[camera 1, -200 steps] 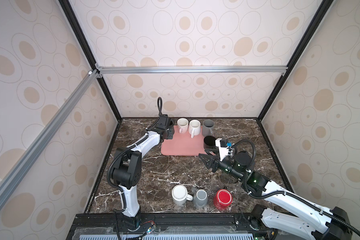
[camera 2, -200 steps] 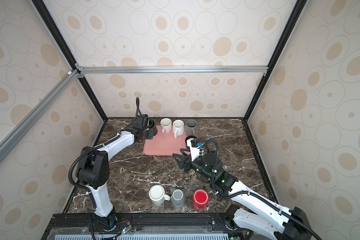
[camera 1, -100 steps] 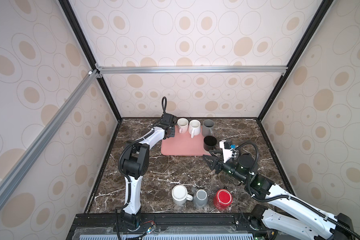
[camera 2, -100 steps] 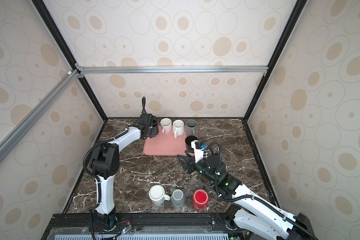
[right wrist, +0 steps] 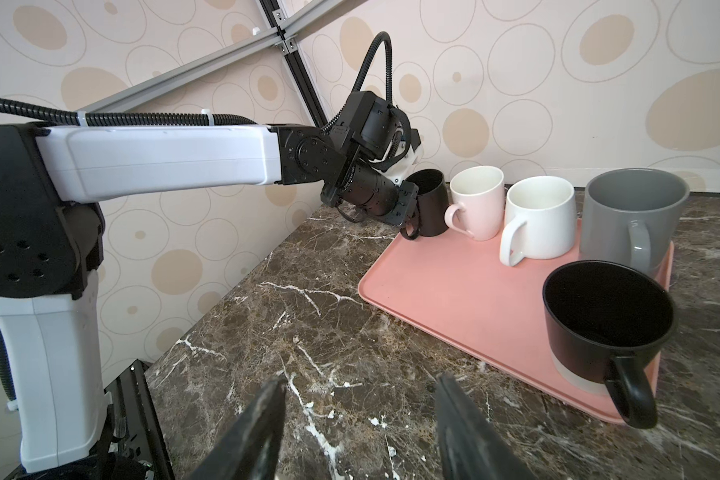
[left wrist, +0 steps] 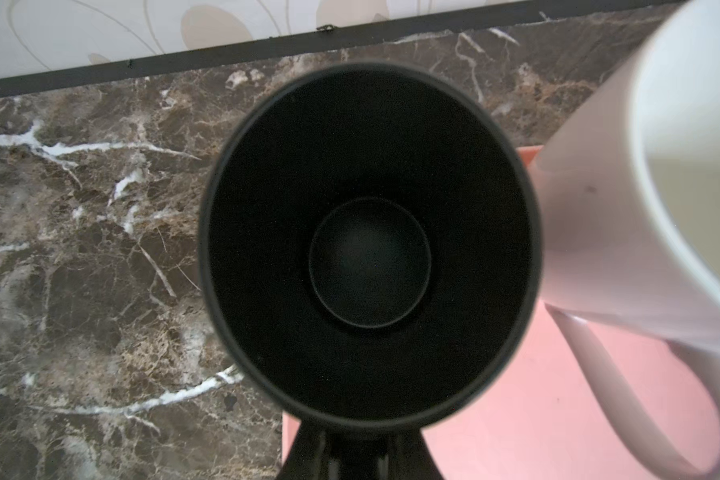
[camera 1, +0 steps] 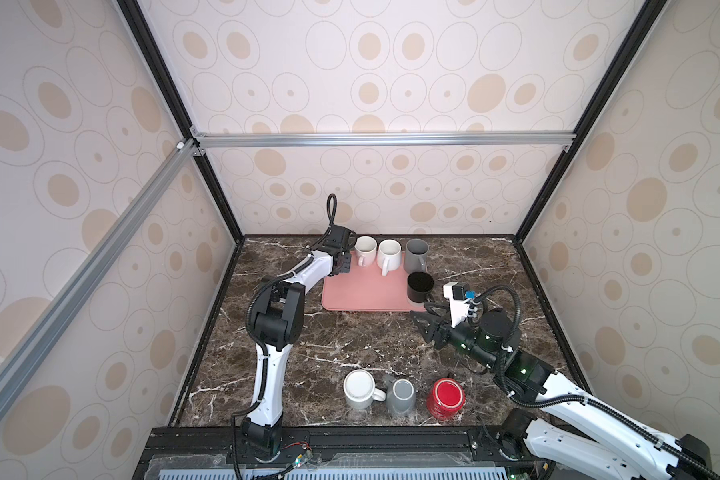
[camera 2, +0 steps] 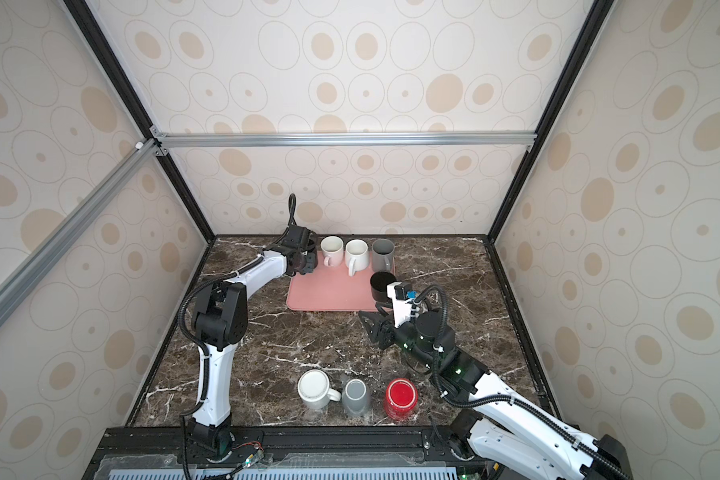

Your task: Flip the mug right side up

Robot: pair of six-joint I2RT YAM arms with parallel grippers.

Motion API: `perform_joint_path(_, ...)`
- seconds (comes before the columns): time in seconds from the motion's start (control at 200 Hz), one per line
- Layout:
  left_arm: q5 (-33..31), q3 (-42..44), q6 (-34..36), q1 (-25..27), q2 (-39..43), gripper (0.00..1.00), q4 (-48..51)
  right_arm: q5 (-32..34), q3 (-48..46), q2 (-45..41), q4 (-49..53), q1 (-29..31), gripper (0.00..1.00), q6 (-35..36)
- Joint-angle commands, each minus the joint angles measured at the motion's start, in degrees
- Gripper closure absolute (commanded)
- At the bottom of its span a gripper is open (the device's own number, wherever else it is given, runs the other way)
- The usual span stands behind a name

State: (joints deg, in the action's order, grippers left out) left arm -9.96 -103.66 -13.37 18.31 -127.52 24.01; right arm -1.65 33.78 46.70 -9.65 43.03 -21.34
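Over on the left, the left gripper (right wrist: 409, 222) is clamped on the handle of a small matte black ceramic mug (right wrist: 428, 203). The mug is mouth up and slightly tilted at the far corner of the smooth pink plastic tray (right wrist: 454, 291), likely to settle beside the glossy pale pink mug (right wrist: 474, 203). To the right, the right gripper (right wrist: 360, 407) hangs empty over the veined brown marble tabletop (right wrist: 308, 332), jaws apart, apparently keeping clear.

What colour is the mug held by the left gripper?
The mug is black, clearest in the right wrist view.
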Motion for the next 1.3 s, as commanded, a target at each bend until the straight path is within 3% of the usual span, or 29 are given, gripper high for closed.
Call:
perform_joint_path(0.0, -0.6, -3.16, 1.47, -0.56, 0.72, 0.93, -2.51, 0.56, -0.73, -1.07, 0.78, -0.36, 0.39, -0.19)
perform_joint_path(0.215, -1.01, 0.03, 1.13, -0.65, 2.73, 0.72, -4.4, 0.35, -0.56, -0.99, 1.19, -0.48, 0.35, -0.5)
perform_joint_path(0.53, 2.22, 10.45, -1.7, -1.25, 13.89, 0.36, -12.78, -2.64, 0.45, 0.81, 3.83, -0.47, 0.32, 0.58)
perform_joint_path(0.73, 9.24, 20.85, -7.53, -1.26, 26.19, 0.29, -21.79, -7.56, 2.58, 4.39, 7.06, -0.31, 0.31, 3.05)
perform_joint_path(0.92, 17.2, 36.86, -15.89, -1.02, 41.75, 0.25, -33.73, -11.26, 3.76, 7.37, 9.92, 0.08, 0.3, 4.77)
perform_joint_path(1.005, 20.51, 43.96, -19.63, -0.9, 47.96, 0.17, -38.13, -12.63, 5.32, 9.32, 12.85, 1.14, 0.29, 6.66)
perform_joint_path(1.065, 22.86, 47.96, -21.71, -0.83, 51.5, 0.01, -39.81, -12.5, 6.96, 11.31, 15.72, 3.03, 0.28, 8.38)
perform_joint_path(1.295, 26.97, 60.57, -27.85, -0.83, 61.93, 0.01, -45.88, -3.82, 15.22, 21.37, 28.41, 15.08, 0.12, 17.12)
